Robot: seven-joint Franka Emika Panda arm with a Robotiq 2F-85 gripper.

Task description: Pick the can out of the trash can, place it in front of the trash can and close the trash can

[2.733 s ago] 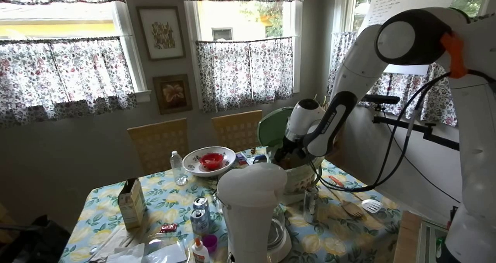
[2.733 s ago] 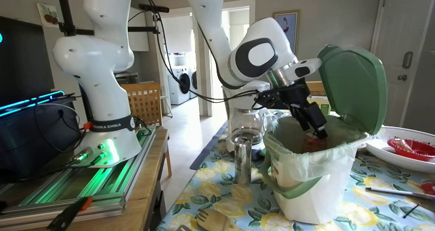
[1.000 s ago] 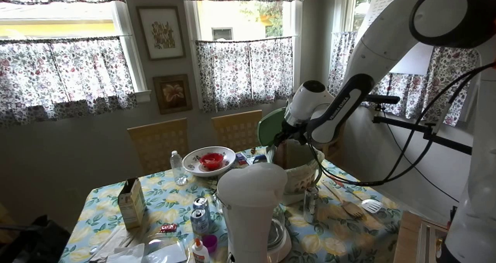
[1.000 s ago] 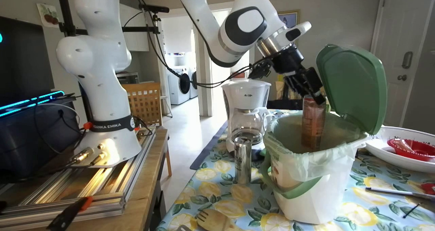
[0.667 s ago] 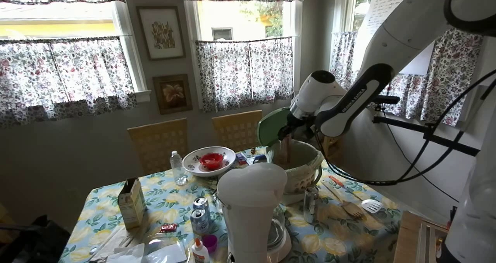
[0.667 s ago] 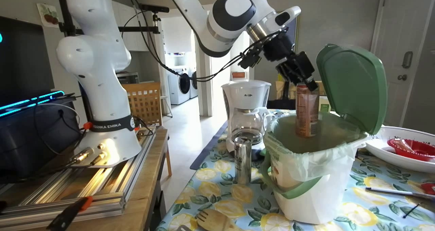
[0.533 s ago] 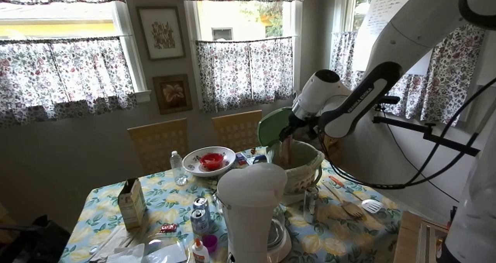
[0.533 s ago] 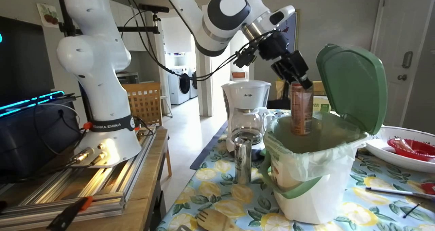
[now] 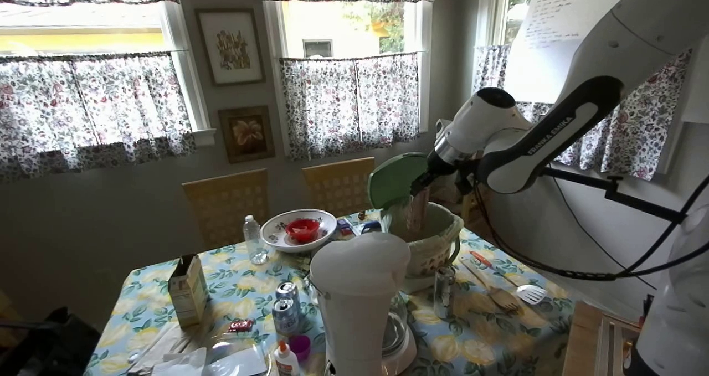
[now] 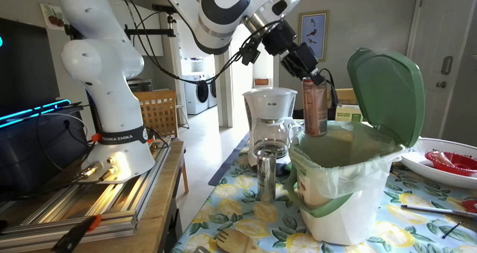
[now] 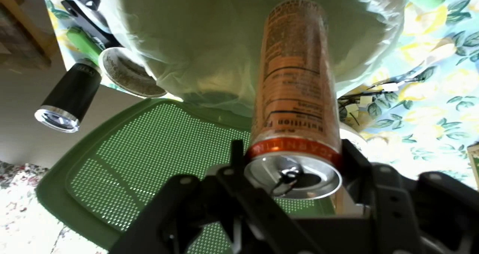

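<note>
The can (image 10: 315, 109), a slim orange-brown cylinder with a red band and silver top, hangs upright over the mouth of the trash can (image 10: 346, 208). My gripper (image 10: 313, 79) is shut on its upper end; in the wrist view dark fingers (image 11: 353, 155) press both sides of the can (image 11: 295, 82) beside its opened silver top. The cream-white trash can has a pale liner, and its green lid (image 10: 389, 92) stands raised at the back. In an exterior view the can (image 9: 418, 212) partly overlaps the bin's opening; I cannot tell whether its bottom clears the rim.
A silver can (image 10: 266, 176) stands beside the trash can, with a white coffee maker (image 10: 270, 100) behind it. Wooden utensils (image 10: 234, 240) and a white spatula (image 9: 532, 294) lie on the tablecloth. A white bowl (image 10: 447, 178) sits on the bin's lid side.
My gripper has lifted the can from deep inside the trash can up to its mouth, and has shifted back toward the robot base. Bin and raised lid have not moved.
</note>
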